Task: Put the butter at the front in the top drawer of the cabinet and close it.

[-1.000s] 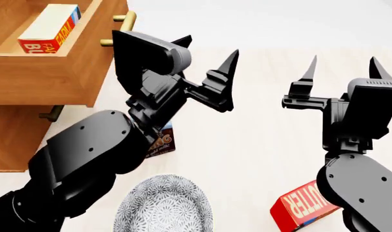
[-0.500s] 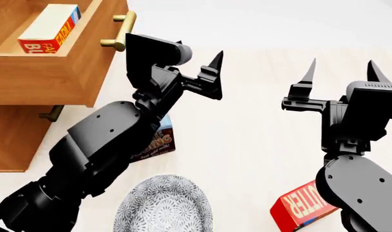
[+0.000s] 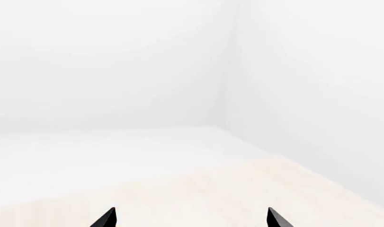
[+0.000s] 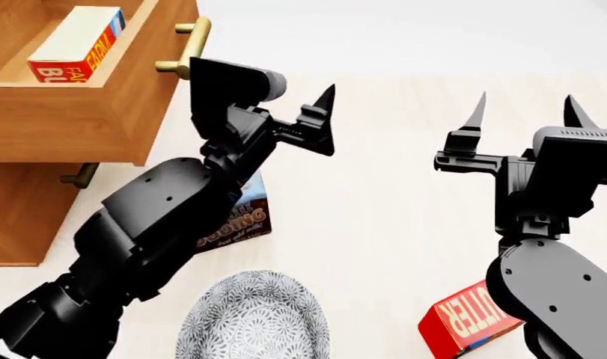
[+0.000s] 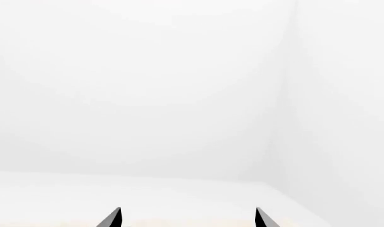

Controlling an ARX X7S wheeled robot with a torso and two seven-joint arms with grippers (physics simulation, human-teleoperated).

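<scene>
Butter already inside the top drawer, lying flat near the front wall with the red end face outward; drawer pulled well out of the cabinet, so only the closing remains by the look of it

Left tool spread wide and empty, tips seen well apart in its wrist view with nothing but pale table and white wall ahead; in the head view raised just right of the brass handle, not touching it, tips aimed up and away from the drawer. Probably lifted clear so the drawer front can be reached next, though not yet turned toward it

Right tool likewise wide and empty, held high over the table on the right, well apart from the cabinet; likely parked out of the way. Right wrist view showing only white wall and the two tips

Second butter box lying tilted on the table near the front edge of the head view, partly hidden behind the right arm; left alone, since not wanted for this task. Chocolate pudding box on the table beneath the left forearm, and a patterned plate in front of it, both clear of the drawer's path

Lower drawer shut, its handle just showing under the open one
</scene>
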